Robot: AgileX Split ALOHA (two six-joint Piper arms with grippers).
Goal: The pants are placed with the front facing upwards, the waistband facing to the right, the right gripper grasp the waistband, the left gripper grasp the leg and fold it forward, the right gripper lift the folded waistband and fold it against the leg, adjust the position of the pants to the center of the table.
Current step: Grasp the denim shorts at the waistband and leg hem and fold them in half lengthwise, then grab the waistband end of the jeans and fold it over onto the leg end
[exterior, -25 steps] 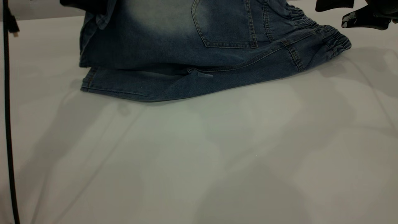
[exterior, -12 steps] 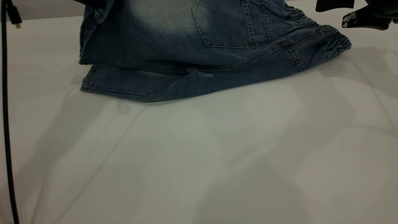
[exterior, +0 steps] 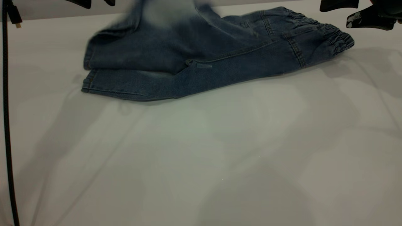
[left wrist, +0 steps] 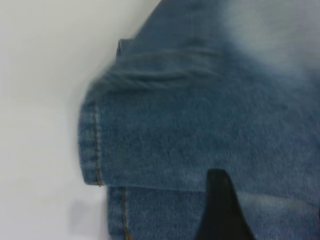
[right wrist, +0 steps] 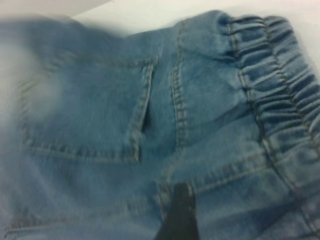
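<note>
The blue denim pants (exterior: 201,53) lie folded lengthwise at the far side of the white table (exterior: 201,150), one leg on top of the other. The upper layer is blurred with motion as it settles. The gathered waistband (exterior: 337,36) points right. My left gripper (exterior: 95,3) hangs above the leg ends at the top left edge, open and holding nothing. In the left wrist view one black finger (left wrist: 220,210) shows over the leg hem (left wrist: 95,150). My right gripper (exterior: 353,12) hovers open just beyond the waistband (right wrist: 280,75), apart from the cloth.
A black cable (exterior: 7,125) runs down the left edge of the exterior view. The near half of the table is bare white surface with soft shadows of the arms.
The upper leg, held up by my left gripper before, has been let go and dropped onto the lower leg. The left gripper has opened but barely moved. The right gripper has not moved.
</note>
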